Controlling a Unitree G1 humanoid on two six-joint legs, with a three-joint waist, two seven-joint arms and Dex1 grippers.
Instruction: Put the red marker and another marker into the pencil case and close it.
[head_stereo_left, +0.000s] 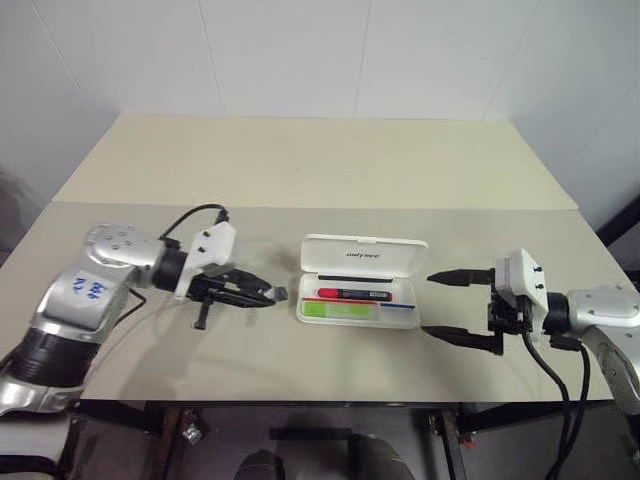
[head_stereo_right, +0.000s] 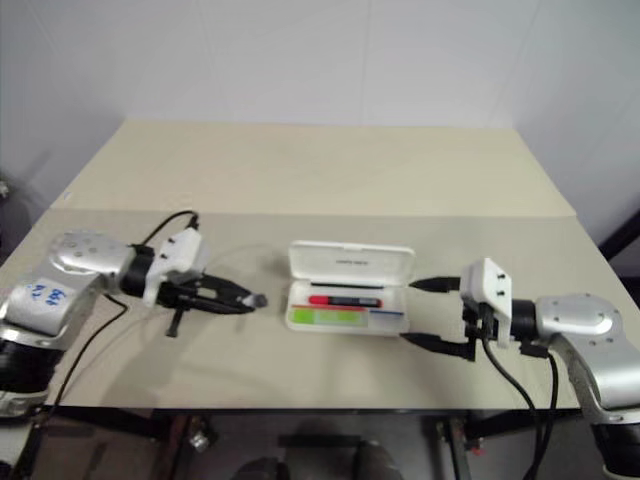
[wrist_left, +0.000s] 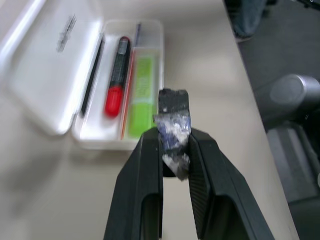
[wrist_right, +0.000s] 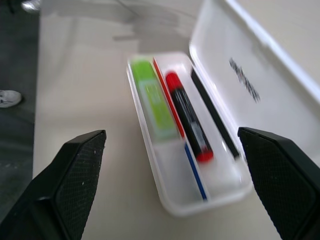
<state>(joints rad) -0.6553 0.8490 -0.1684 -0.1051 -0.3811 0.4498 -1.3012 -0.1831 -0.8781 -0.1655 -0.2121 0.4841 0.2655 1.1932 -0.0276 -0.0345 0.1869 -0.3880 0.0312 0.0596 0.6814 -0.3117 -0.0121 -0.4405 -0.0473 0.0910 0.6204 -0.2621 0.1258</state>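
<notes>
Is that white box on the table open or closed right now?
Open. The pencil case has its lid folded back away from the robot, and the red marker and the light green marker lie in view inside its tray.

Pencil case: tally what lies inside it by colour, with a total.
Inside the open pencil case:
Red marker: 1
Light green marker: 1
Black pen: 1
Red and blue pencil: 1
Total: 4
The small dark eraser is outside, in the left tool.

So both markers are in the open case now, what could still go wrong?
The left gripper is shut on a small dark eraser; pushing the lid with it could drop the eraser into the case. The right gripper stands wide open beside the case and could nudge it.
</notes>
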